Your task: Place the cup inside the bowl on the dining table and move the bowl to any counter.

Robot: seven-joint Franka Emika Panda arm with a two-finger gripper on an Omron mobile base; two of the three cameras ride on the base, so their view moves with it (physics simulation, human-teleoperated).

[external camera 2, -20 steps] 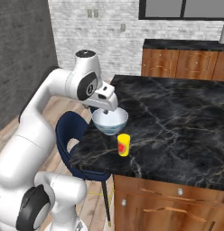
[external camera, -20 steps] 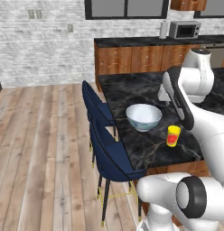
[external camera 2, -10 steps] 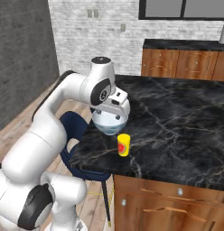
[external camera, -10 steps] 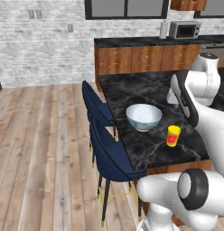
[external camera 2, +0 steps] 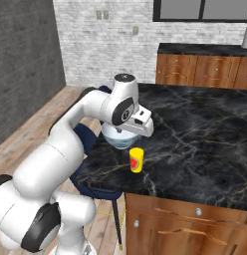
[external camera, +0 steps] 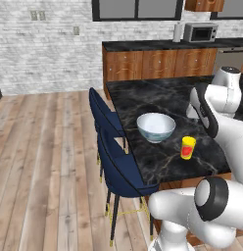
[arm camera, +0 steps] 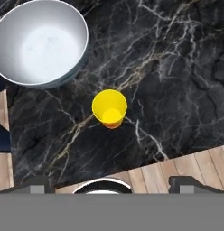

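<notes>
The small yellow cup (arm camera: 109, 107) with a red patch stands upright on the black marble dining table (arm camera: 177, 67), near its front edge. The wide white bowl (arm camera: 40, 41) sits empty beside it, a short gap apart. My gripper (arm camera: 112, 181) hangs above the cup, open, its fingertips (arm camera: 39, 182) wide apart with nothing between them. From the left base view the cup (external camera: 187, 147) stands to the right of the bowl (external camera: 156, 126). In the right base view my white hand (external camera 2: 140, 122) hovers over the bowl (external camera 2: 119, 140) and cup (external camera 2: 136, 159), hiding part of the bowl.
Two blue chairs (external camera: 113, 147) are tucked along the table's left side. A counter (external camera: 157, 45) with wooden cabinets runs along the back wall and carries a microwave (external camera: 199, 32). Wooden floor (external camera: 45, 162) lies open to the left.
My arm has swung from over the bowl toward the cup, bringing the hand above the cup. Bowl and cup have not moved. The gripper has stayed open.
</notes>
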